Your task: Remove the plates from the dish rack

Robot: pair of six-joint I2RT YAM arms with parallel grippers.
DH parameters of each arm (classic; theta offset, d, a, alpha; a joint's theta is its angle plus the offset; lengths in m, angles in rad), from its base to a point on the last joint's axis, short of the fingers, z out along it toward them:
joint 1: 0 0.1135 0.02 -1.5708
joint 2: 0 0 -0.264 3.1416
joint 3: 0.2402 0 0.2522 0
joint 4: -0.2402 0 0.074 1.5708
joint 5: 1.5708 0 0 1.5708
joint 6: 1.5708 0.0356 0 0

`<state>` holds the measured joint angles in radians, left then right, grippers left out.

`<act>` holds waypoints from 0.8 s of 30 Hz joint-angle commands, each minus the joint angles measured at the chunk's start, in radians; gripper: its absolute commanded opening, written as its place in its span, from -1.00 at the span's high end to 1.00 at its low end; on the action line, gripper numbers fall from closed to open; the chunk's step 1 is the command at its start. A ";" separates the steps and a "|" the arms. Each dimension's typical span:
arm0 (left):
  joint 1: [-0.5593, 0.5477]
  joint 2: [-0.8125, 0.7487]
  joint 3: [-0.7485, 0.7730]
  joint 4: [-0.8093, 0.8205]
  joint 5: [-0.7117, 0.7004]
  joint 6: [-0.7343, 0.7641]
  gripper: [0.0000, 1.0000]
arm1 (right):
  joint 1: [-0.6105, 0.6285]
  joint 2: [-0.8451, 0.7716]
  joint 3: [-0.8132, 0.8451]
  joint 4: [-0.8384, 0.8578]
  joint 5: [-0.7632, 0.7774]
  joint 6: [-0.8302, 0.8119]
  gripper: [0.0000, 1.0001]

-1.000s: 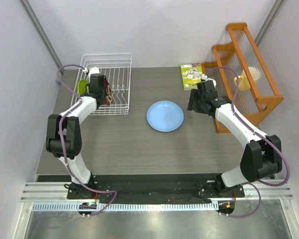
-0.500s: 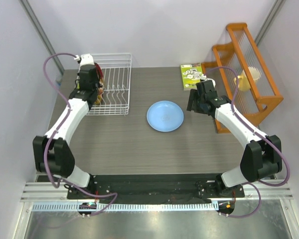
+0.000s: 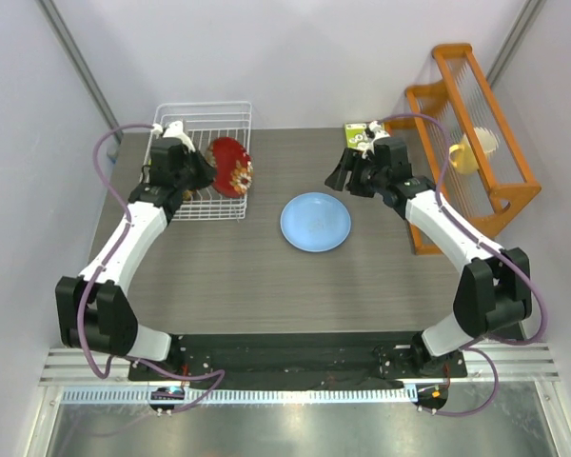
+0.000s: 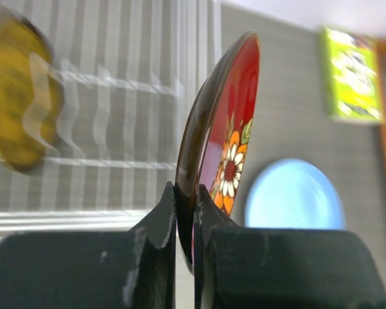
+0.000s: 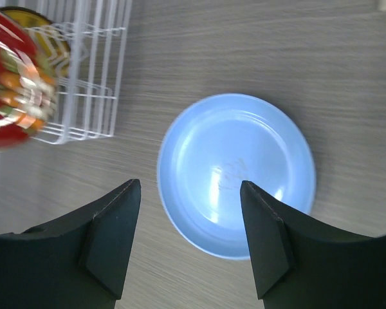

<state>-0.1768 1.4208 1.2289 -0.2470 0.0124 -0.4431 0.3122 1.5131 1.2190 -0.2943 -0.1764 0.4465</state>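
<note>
The grey table (image 3: pixel 266 276) carries the white wire dish rack (image 3: pixel 209 106) at its far left corner. The large light blue plate (image 3: pixel 315 222) lies flat near the table's middle, and the right gripper (image 5: pixel 190 185) hovers above it with its fingers spread wide. The dark red flowered plate (image 3: pixel 231 167) is held on edge over the rack's right side, its rim pinched in the left gripper (image 4: pixel 185 196). A blurred yellow-rimmed plate (image 4: pixel 19 96) stands in the rack.

Left gripper (image 3: pixel 206 169), 0.5 s ago low among the prongs at the left of the dish rack (image 3: pixel 200 124), is now raised and clamps the dark red patterned plate (image 3: pixel 231 166) on edge over the rack's right side. Right gripper (image 3: pixel 338 177) has shifted left toward the counter's middle.
</note>
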 commanded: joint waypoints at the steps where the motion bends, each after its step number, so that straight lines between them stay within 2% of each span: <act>1: -0.010 -0.005 -0.074 0.198 0.329 -0.221 1.00 | 0.007 0.032 -0.006 0.198 -0.181 0.081 -0.39; 4: -0.021 0.013 -0.121 0.326 0.446 -0.323 1.00 | 0.008 0.053 -0.032 0.260 -0.228 0.112 -0.38; 8: -0.047 0.050 -0.172 0.504 0.532 -0.428 1.00 | 0.008 0.079 -0.076 0.340 -0.281 0.159 -0.39; 11: -0.084 0.073 -0.198 0.590 0.549 -0.486 1.00 | 0.008 0.090 -0.102 0.402 -0.317 0.195 -0.39; 19: -0.168 0.128 -0.210 0.644 0.528 -0.508 1.00 | 0.010 0.122 -0.131 0.521 -0.394 0.270 -0.37; 21: -0.176 0.141 -0.218 0.660 0.524 -0.516 1.00 | 0.010 0.131 -0.134 0.535 -0.405 0.276 -0.19; 22: -0.181 0.142 -0.221 0.663 0.523 -0.517 1.00 | 0.010 0.134 -0.134 0.538 -0.408 0.279 0.18; 23: -0.182 0.145 -0.223 0.663 0.521 -0.519 1.00 | 0.010 0.134 -0.138 0.541 -0.406 0.281 0.44; 24: -0.182 0.147 -0.227 0.667 0.520 -0.519 1.00 | 0.010 0.131 -0.141 0.544 -0.405 0.279 0.81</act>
<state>-0.3527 1.5715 1.0012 0.2775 0.4938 -0.9184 0.3157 1.6436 1.0821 0.1680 -0.5518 0.7105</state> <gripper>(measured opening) 0.049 0.331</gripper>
